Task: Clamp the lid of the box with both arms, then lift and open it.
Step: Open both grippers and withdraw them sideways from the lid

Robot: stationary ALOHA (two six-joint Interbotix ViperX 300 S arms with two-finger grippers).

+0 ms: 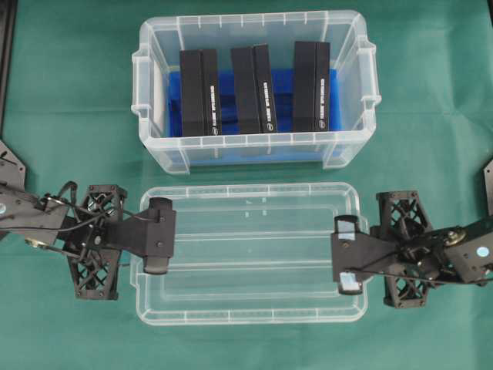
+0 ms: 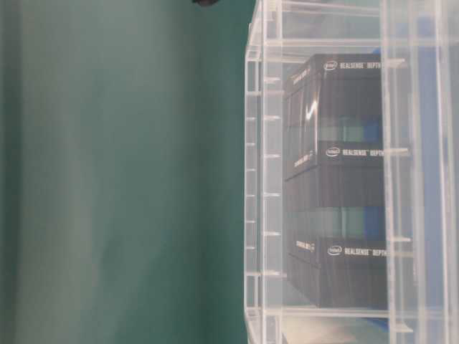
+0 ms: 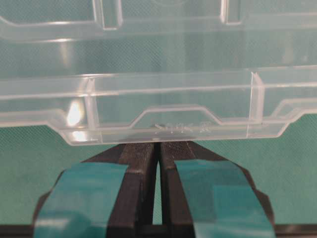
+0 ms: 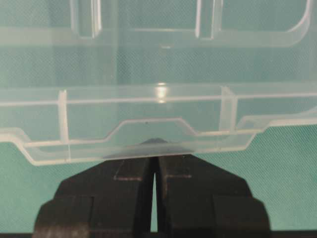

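Both the left gripper and the right gripper are closed and empty by the lid, off the box.

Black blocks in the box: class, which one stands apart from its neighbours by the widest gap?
The right-hand block in the box; blue insert shows widest beside it, while the left and middle blocks stand closer together.

box cropped right, jaws tips under lid

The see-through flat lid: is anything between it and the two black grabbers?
No. Nothing visible separates them. The flat clear plastic lid lies in front of the clear tub; left gripper and right gripper are already shut at its short ends.
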